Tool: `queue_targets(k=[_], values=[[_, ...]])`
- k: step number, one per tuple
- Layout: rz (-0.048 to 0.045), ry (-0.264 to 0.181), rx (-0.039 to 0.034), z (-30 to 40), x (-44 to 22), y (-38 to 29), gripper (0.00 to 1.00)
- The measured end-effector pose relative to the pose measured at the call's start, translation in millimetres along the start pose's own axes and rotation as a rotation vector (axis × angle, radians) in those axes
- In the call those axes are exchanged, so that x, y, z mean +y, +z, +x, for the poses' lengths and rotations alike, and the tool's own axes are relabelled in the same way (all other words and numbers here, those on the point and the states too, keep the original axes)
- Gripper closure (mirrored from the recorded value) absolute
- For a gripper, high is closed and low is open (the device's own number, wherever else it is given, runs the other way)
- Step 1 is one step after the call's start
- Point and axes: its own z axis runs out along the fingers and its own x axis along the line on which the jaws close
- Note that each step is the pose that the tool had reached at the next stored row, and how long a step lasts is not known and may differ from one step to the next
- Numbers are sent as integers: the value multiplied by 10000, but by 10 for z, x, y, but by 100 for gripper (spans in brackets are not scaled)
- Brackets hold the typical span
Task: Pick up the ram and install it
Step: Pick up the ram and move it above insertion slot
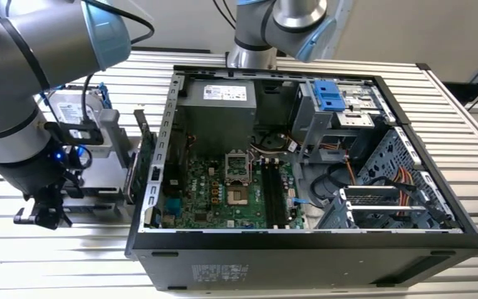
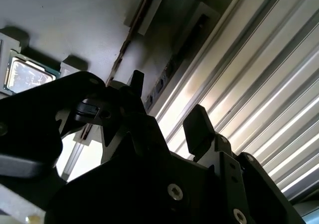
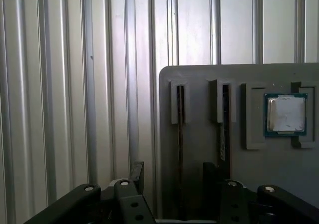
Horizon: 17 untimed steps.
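Note:
Two ram sticks stand on edge in slots of a grey holder [image 3: 199,79]; I see them edge-on as thin dark strips, one ram stick [image 3: 180,139] and a second one [image 3: 224,129]. In the second wrist view a ram stick [image 2: 130,37] runs as a thin line across the holder [image 2: 75,15]. My gripper [image 3: 173,176] is open above the holder's edge, and the nearer ram stick lines up with the gap between its fingers [image 3: 137,173]. Nothing is held. In the exterior view the gripper [image 1: 46,210] hangs over the holder [image 1: 98,180] at the exterior view's left.
An open computer case [image 1: 305,243] lies in the middle with the motherboard [image 1: 222,187] and its black memory slots [image 1: 276,193] exposed. A processor chip [image 3: 285,114] sits in the holder. A green card [image 1: 144,156] and a hard drive [image 1: 77,112] stand beside the case. A ribbed metal table [image 1: 463,124] lies underneath.

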Motion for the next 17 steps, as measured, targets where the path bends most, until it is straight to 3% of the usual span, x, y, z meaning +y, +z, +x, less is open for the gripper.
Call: queue_targets(k=[17], values=[[-1, -51, -22, 8, -1, 30, 0]])
